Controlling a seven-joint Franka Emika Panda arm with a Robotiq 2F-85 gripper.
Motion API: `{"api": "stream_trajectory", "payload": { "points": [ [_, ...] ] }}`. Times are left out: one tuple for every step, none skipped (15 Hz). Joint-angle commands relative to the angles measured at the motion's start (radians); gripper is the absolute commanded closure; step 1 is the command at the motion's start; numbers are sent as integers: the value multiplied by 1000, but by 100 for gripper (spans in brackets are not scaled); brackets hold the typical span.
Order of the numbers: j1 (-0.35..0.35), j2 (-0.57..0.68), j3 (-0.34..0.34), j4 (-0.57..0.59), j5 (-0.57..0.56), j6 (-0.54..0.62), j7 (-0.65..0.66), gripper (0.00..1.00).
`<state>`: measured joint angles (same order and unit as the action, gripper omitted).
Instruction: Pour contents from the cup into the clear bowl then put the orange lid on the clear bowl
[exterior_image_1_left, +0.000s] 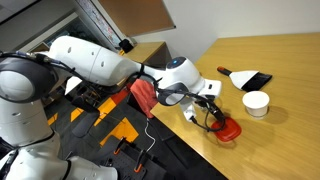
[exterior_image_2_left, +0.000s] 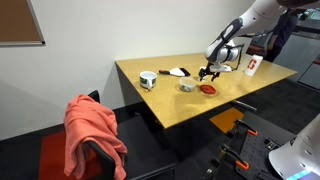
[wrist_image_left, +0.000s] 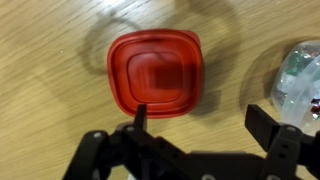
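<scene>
- The gripper (wrist_image_left: 199, 112) is released: its two dark fingers (wrist_image_left: 140, 115) stand wide apart and nothing is between them.
- In the wrist view the orange lid (wrist_image_left: 155, 72) lies flat on the wooden table (wrist_image_left: 50, 60), at 12 o'clock from the fingers. One fingertip overlaps the lid's lower edge; I cannot tell if it touches.
- The clear bowl (wrist_image_left: 300, 80) is at 3 o'clock from the lid, just beside it, and the right edge of that view cuts it. Something pale is inside.
- In an exterior view the gripper (exterior_image_2_left: 208, 74) hangs over the orange lid (exterior_image_2_left: 208, 89). The clear bowl (exterior_image_2_left: 186, 86) is at 9 o'clock from the lid.
- The cup (exterior_image_2_left: 148, 79) stands upright further at 9 o'clock, well apart from the bowl.
- A black object (exterior_image_2_left: 178, 72) lies at 11 o'clock from the bowl.
- In an exterior view the arm reaches over the table edge, with the gripper (exterior_image_1_left: 212, 118) at 10 o'clock from the lid (exterior_image_1_left: 230, 128).
</scene>
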<state>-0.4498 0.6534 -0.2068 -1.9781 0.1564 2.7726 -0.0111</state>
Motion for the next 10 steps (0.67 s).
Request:
{"api": "stream_trajectory", "payload": {
  "points": [
    [-29,27,23,29,28,-22,-8,0],
    [-38,32,31,30,34,-22,-14,0],
    [-48,36,40,30,40,-21,-21,0],
    [-53,40,46,30,43,-20,-24,0],
    [-56,42,49,30,45,-19,-25,1],
    [-57,43,51,28,46,-17,-24,14],
    [-54,44,49,26,44,-15,-19,21],
    [-52,44,49,23,42,-16,-18,28],
    [-50,44,48,22,40,-17,-17,32],
    [-45,45,46,22,39,-18,-12,33]
  ]
}}
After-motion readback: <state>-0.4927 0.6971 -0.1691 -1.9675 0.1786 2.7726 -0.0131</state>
